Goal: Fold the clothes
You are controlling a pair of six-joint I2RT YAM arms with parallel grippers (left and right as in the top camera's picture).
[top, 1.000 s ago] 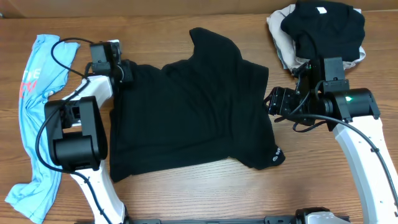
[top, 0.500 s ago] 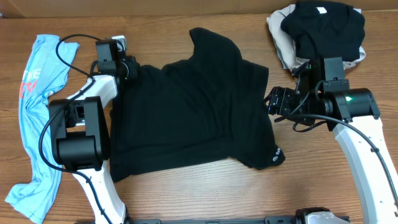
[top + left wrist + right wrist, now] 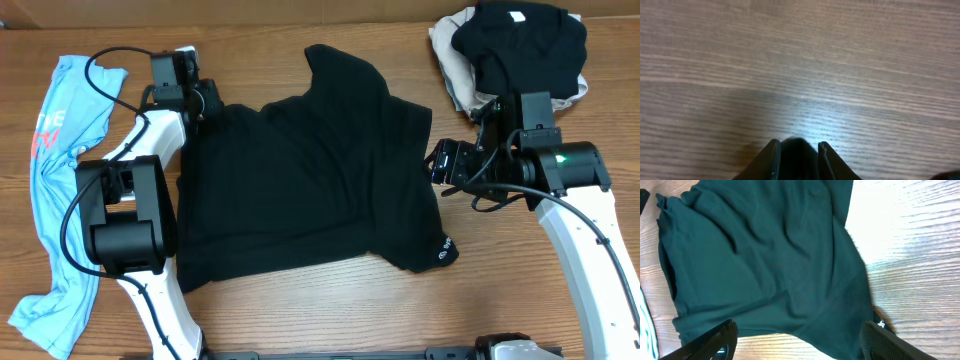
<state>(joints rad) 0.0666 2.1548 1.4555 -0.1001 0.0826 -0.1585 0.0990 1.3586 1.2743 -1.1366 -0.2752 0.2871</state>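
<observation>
— Now, whereabouts: black shirt?
— Spread flat across the centre of the overhead view, on the wooden table. Left gripper at its upper-left corner, fingers almost together, pinching dark cloth. Right gripper at the right edge, fingers wide apart, holding nothing.
— Best way to fold from here?
— Probably: take hold with the right first, lift both sides level, carry across together without bunching. Steer clear of blue shirt far left, clothes pile upper right.
</observation>
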